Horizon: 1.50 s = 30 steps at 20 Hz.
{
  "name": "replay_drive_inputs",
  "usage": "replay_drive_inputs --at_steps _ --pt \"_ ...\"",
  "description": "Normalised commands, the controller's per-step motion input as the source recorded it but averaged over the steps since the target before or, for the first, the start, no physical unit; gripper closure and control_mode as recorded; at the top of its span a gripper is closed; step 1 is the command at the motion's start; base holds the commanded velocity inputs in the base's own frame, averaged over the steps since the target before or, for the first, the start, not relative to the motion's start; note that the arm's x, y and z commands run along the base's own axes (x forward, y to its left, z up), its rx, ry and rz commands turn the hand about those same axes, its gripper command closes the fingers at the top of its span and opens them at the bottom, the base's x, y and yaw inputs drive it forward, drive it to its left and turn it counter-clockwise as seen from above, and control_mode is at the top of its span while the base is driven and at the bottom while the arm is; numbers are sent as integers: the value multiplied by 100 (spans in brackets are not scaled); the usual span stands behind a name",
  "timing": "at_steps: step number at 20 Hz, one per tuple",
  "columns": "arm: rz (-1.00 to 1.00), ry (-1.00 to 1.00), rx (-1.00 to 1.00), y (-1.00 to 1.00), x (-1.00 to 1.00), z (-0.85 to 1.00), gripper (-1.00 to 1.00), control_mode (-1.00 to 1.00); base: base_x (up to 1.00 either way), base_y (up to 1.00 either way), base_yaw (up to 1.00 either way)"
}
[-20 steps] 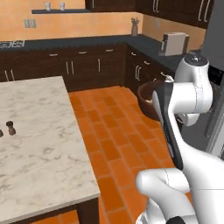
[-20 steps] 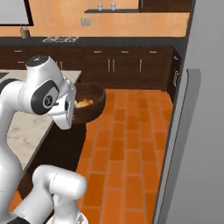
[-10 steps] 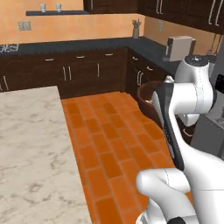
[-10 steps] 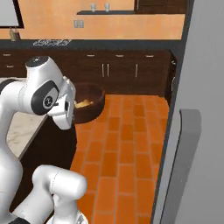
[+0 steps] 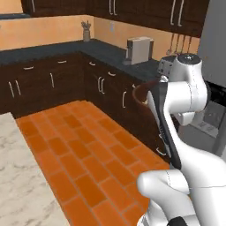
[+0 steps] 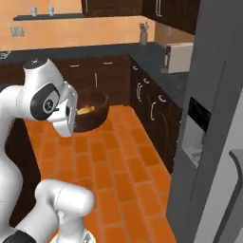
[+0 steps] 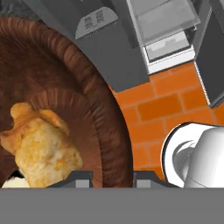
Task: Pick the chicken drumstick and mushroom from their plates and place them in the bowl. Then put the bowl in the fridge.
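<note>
Since a second ago your base has swung round: the marble island has slid off left and the fridge [image 6: 209, 118] now stands close on the right. You carry the bowl [image 7: 83, 109], dark, ribbed and wood-grained, its rim pinched between the nearly closed jaws of the gripper [image 7: 113, 178]. Inside lies the lumpy golden-brown chicken drumstick [image 7: 41, 146], with a pale scrap at the lower edge that may be the mushroom. Below you see glossy orange brick floor [image 5: 88, 150] and dark cabinets [image 5: 48, 81].
</note>
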Motion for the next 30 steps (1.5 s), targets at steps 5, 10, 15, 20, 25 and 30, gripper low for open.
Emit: replay_drive_inputs --at_steps 5,10,15,20,25,30 --pt "0 0 0 0 0 0 100 100 30 0 -79" --pt "0 0 0 0 0 0 100 100 23 30 -79" --pt "0 0 0 0 0 0 100 100 23 81 -47" --pt "0 0 0 0 0 0 100 100 62 44 -14" --pt "0 0 0 0 0 0 100 100 -5 46 -5" --pt "0 0 0 0 0 0 100 100 -1 86 0"
